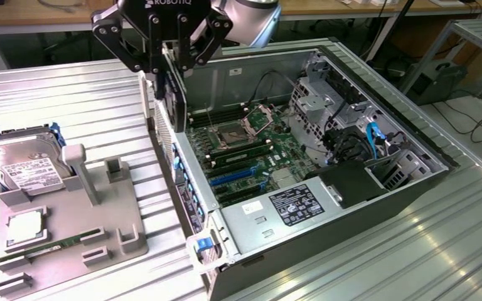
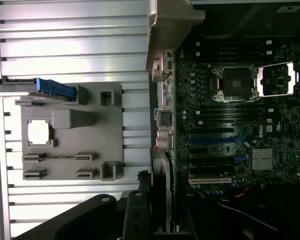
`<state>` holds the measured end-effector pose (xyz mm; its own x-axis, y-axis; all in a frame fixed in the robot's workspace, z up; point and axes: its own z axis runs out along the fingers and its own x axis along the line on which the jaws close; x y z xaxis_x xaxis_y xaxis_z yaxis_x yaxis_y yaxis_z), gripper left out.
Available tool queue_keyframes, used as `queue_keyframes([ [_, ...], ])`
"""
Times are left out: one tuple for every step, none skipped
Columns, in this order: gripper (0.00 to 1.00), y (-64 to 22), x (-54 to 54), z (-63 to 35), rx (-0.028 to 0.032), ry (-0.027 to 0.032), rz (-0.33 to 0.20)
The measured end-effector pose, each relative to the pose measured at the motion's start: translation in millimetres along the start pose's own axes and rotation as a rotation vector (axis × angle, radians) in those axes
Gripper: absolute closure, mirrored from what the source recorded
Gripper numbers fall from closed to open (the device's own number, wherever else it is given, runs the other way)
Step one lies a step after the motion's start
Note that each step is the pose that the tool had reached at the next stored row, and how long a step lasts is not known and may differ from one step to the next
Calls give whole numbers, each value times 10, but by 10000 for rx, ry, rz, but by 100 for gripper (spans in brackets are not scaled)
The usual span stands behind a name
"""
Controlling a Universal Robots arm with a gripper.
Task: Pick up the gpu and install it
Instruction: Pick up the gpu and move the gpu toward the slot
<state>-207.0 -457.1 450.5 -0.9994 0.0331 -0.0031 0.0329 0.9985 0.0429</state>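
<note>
Ribbed metal tabletop [image 1: 65,100] stretches across my feed, with the open computer case [image 1: 391,200] lying on it. A gray fixture [image 1: 73,226] sits beside the case toward the exterior view's left, carrying a hard drive [image 1: 23,164]. I see the gripper [image 1: 174,63] above the case wall nearest that fixture, jaws clamped on the gpu [image 1: 171,103]. The card hangs on edge, clear of the tabletop, just beside the motherboard [image 1: 250,150] and not seated in any slot.
</note>
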Motion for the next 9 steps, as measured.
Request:
queue_keyframes([
  [72,1,-16,0,1,1,0],
  [72,1,-34,0,0,0,0],
  [72,1,-46,0,1,1,-1],
  [72,2,-55,0,0,1,0],
  [72,2,-65,0,0,0,0],
  [72,3,-75,0,1,1,0],
  [72,3,-85,0,1,1,0],
  [72,3,-95,0,1,1,0],
  [72,4,-106,0,1,1,0],
])
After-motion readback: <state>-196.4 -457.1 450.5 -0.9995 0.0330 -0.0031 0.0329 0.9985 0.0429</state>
